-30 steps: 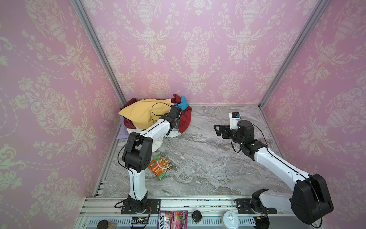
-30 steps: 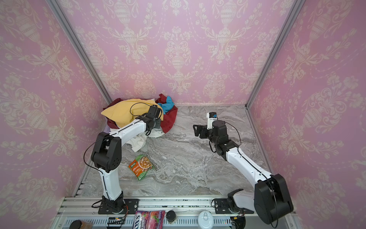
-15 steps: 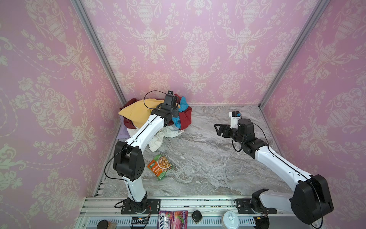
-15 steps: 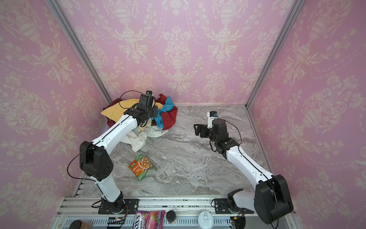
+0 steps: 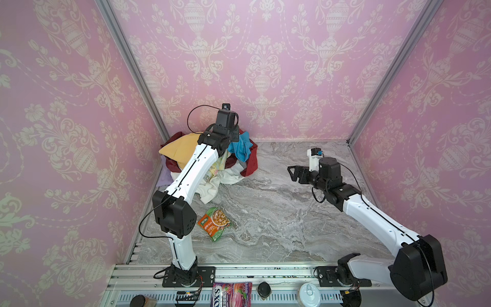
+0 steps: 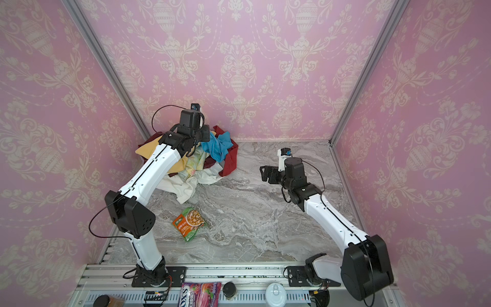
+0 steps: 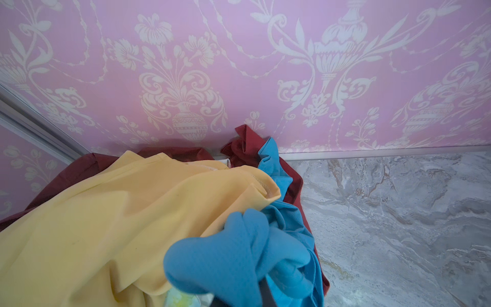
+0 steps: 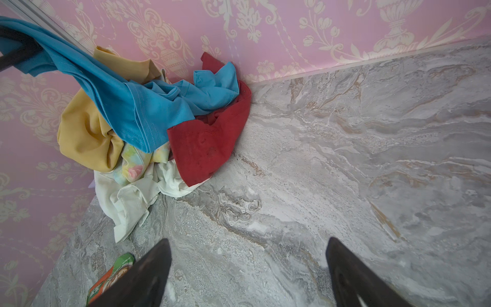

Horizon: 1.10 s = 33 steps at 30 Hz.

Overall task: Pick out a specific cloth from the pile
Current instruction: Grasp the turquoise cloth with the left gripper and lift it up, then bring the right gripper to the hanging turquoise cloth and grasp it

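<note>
Right wrist view: my left end effector (image 8: 25, 49) grips the cloth (image 8: 148, 106), half lifted, rest lying on the pile (image 8: 85, 138); right end effector (image 8: 247, 243) wide, empty.

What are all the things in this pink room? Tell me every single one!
table: one, grey marble.
pile: one heap, yellow, dark red, white, printed, lilac; back left corner.
cloth: one, turquoise-blue, one end lifted, rest on the pile.
snack packet: one, green-orange, on the table before the pile.
sweets bag: one, pink-purple, front rail.
black caps: two, front rail.
white can: one, front rail.
walls: three, pink patterned.
left gripper: one, black, shut on the cloth.
right gripper: one, black, open, above the table.
</note>
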Motion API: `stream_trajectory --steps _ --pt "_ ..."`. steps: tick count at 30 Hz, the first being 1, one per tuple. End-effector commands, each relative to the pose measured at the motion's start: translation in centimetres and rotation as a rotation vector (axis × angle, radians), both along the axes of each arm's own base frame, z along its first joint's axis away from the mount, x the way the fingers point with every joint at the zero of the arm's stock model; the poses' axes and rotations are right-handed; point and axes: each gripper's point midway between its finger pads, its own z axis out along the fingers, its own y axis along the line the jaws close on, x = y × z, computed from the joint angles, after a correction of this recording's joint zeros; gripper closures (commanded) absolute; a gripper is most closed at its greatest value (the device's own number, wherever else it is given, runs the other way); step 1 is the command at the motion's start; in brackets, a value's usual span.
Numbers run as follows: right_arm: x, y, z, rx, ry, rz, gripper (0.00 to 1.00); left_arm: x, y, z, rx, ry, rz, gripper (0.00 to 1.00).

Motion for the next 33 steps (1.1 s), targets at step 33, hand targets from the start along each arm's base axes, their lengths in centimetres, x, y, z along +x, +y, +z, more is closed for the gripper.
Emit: stream_trajectory --steps 33 --pt "1.0 10.4 11.3 0.044 -0.484 0.273 0.0 -9.8 -10.2 18.5 -0.135 -0.295 -0.379 1.0"
